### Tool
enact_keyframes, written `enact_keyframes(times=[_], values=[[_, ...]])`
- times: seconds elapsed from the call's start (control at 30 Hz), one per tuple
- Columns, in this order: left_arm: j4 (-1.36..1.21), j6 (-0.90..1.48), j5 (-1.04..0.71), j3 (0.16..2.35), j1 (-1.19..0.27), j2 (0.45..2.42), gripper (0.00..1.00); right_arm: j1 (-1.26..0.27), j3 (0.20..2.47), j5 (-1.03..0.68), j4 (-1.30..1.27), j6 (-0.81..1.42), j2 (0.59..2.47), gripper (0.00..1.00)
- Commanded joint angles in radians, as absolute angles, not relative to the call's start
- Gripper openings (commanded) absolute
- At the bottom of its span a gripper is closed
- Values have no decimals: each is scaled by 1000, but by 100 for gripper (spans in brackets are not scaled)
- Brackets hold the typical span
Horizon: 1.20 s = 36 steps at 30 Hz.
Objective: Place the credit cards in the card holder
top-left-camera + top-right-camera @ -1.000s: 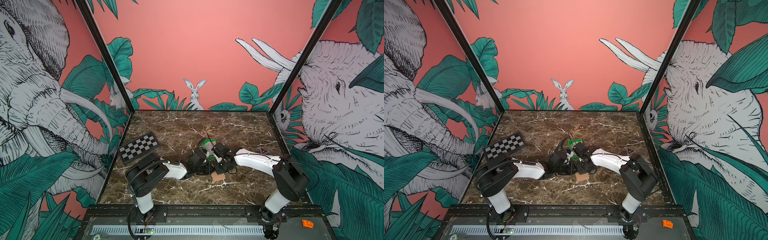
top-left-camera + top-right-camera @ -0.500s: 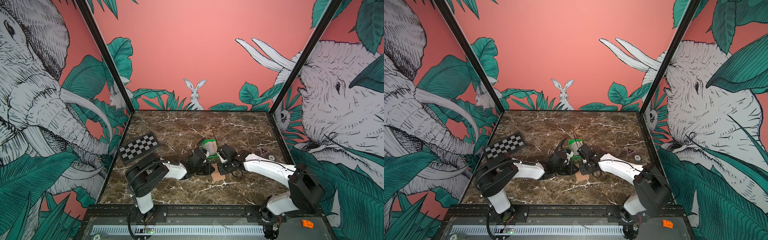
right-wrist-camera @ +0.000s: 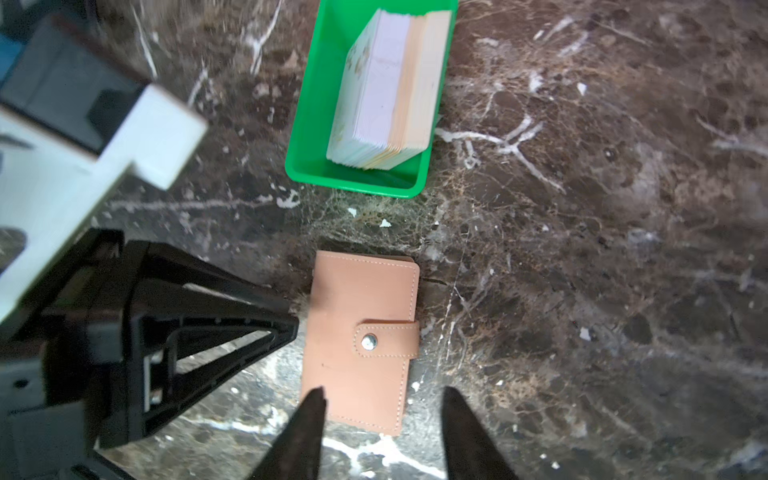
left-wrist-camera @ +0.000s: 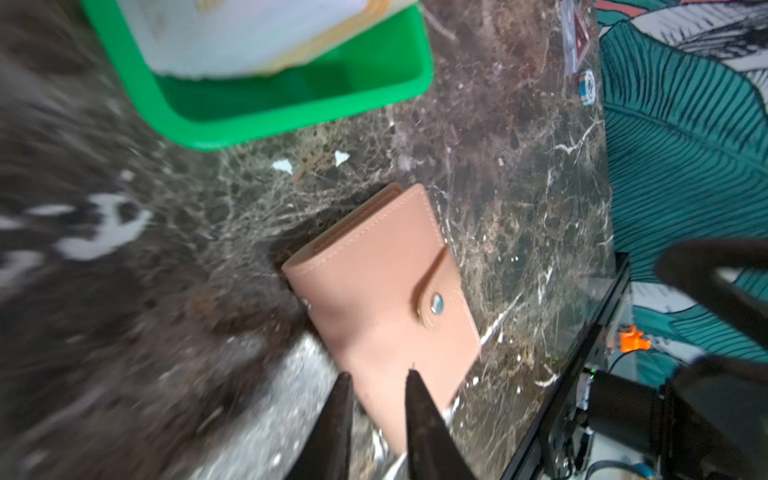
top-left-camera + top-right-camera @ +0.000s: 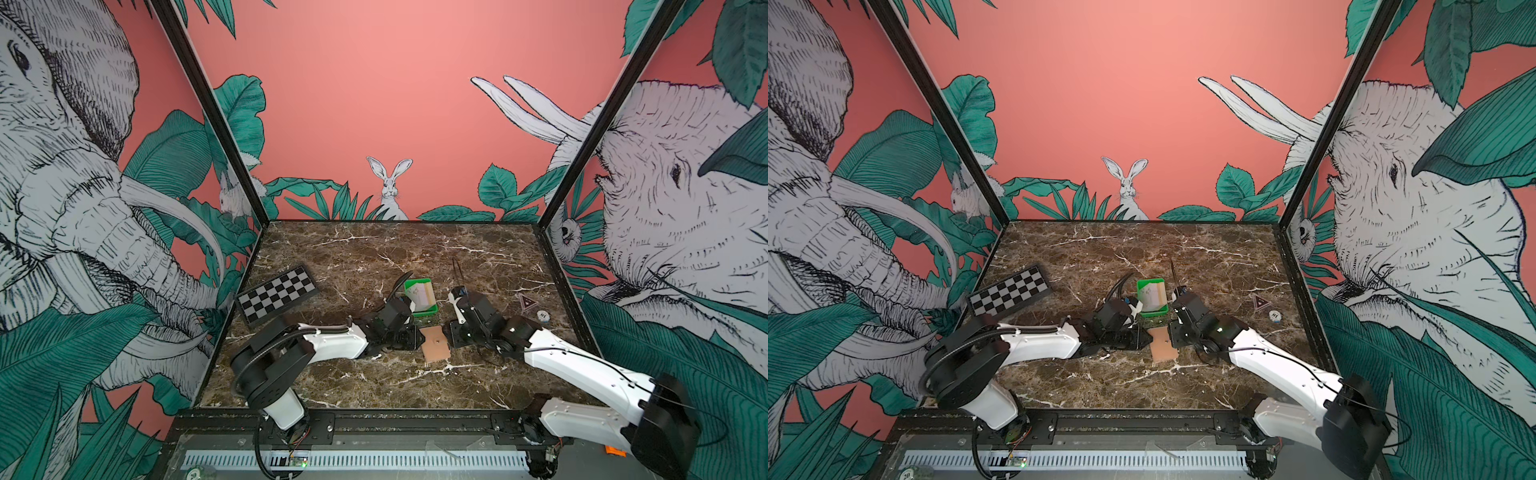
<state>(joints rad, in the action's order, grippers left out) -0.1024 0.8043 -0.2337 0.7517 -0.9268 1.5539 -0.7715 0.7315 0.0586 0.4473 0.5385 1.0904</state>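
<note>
The card holder [image 3: 361, 291] lies snapped shut at the middle of the counter [image 3: 582, 249]; the credit cards [image 3: 386, 91] are stacked just toward the back edge. The left gripper [image 4: 378, 374] jaws are narrowly parted and the right gripper [image 3: 382, 388] jaws wide, both empty. The strap should be left snapped.

Right gripper [image 3: 382, 392] farther back from card holder [image 3: 361, 332], fingers [image 3: 305, 432] wider apart.

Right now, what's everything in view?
table: one, brown marble, cell floor
green tray: one, green, mid-table
credit cards: one stack, whitish-beige, leaning in green tray
card holder: one, tan, snapped shut, flat, robot-side of green tray
checkerboard: one, black and white, table's left side
poker chip: one, white and blue, table's right side
triangle marker: one, reddish, beside poker chip
left gripper: one, black, tip at card holder's edge, jaws slightly apart, empty
right gripper: one, black, next to card holder, jaws wide, empty
</note>
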Motion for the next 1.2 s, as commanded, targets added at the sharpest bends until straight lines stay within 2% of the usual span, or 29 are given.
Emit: enact_keyframes(times=[0.0,0.07,0.27,0.33,0.53,0.73,0.93,1.17], values=[[71,728,-173,788,-890,1425,37,-775,703,133,402,539,1013,66],[107,708,-178,781,-848,1371,52,-773,699,157,410,529,985,74],[224,628,-141,758,-727,1235,84,-756,710,281,443,531,978,98],[266,607,-123,759,-707,1213,97,-744,708,278,431,517,986,98],[326,554,-107,752,-583,1176,99,-691,693,175,358,482,1015,98],[379,471,-32,735,-457,1139,99,-567,679,104,311,462,1025,98],[346,402,-28,684,-256,1089,99,-480,685,155,268,414,1035,98],[315,250,200,642,-206,986,99,-342,724,199,261,370,1065,98]])
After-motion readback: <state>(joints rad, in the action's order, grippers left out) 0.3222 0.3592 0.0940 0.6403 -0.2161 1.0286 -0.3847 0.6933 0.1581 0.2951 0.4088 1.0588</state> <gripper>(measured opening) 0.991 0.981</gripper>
